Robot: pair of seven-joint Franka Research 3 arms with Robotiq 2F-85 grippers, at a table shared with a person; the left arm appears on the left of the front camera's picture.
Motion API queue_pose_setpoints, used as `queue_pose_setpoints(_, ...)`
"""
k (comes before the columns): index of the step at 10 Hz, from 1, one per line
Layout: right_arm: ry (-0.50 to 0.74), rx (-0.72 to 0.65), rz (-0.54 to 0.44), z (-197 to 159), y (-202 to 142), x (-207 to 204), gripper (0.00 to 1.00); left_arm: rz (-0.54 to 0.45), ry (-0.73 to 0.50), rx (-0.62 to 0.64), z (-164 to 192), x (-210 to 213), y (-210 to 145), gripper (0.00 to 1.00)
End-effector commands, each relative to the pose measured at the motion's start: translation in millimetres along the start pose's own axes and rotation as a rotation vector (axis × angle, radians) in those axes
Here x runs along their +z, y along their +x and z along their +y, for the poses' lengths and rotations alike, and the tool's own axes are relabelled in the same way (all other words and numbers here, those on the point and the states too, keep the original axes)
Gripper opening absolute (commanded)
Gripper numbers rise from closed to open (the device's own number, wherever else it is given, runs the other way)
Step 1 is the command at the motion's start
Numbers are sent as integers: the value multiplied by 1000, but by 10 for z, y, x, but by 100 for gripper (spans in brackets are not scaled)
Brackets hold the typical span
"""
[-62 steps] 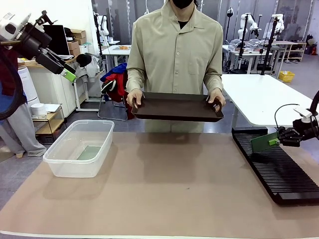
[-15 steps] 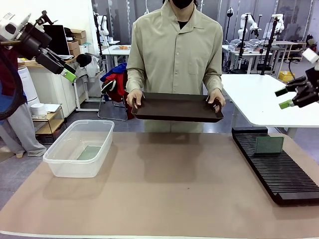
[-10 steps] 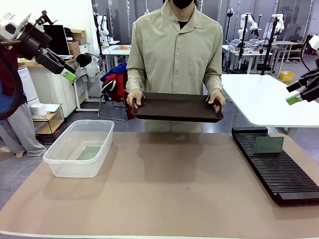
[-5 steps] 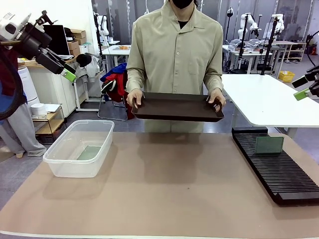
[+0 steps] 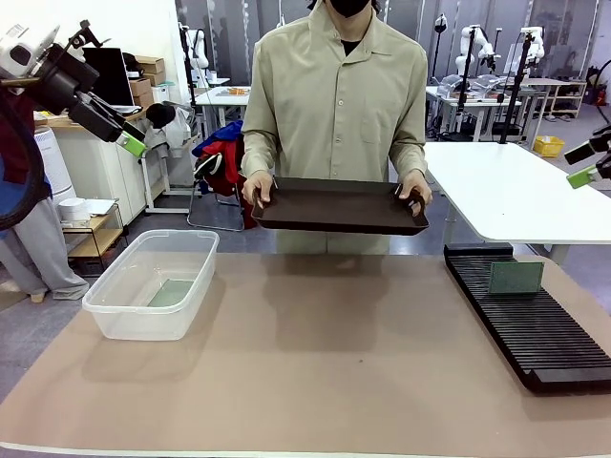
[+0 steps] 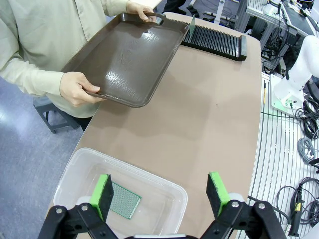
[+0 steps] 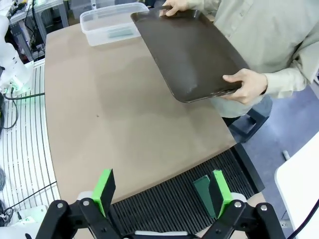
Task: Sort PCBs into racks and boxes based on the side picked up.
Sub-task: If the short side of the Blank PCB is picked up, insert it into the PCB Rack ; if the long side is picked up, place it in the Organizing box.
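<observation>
Up high at either side of the desk (image 5: 315, 363), both arms hang with jaws apart and empty. Below the left jaws (image 6: 162, 194), one circuit board (image 6: 124, 200) lies flat in the clear tub (image 6: 164, 191); below the right jaws (image 7: 162, 191), another circuit board (image 7: 203, 195) stands upright in the black rack (image 7: 169, 206). Between them, a person's hands (image 5: 256, 188) hold a brown tray (image 5: 339, 205) above the desk's far edge.

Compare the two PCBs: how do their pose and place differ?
The PCB in the tub lies flat on the clear tub's floor; the PCB in the rack stands upright on edge in a slot of the black rack. One is at table left, the other at right. Both are thin green rectangles, untouched.
</observation>
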State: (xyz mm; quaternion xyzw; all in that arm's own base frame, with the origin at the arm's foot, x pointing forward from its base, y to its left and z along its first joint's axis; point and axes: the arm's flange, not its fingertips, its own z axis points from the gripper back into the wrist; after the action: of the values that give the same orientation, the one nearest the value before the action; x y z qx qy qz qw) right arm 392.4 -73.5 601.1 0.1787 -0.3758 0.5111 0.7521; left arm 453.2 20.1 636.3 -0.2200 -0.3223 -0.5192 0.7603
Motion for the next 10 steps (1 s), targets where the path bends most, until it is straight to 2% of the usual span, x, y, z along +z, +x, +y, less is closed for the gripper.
queue_pose_setpoints(1,-25,-26,-47,-39,85,109,100,1,-7,-12,-9,-8,-19,100)
queue_pose_setpoints(4,-62,-38,-77,-111,102,256,100,1,-7,-12,-9,-8,-19,100)
queue_pose_setpoints(7,-110,-33,-101,-322,56,196,100,1,-7,-12,-9,-8,-19,100)
queue_pose_setpoints(8,-79,-27,-70,-147,45,300,100,1,-7,-12,-9,-8,-19,100)
queue_pose_setpoints(10,-79,-27,-70,-147,45,300,100,1,-7,-12,-9,-8,-19,100)
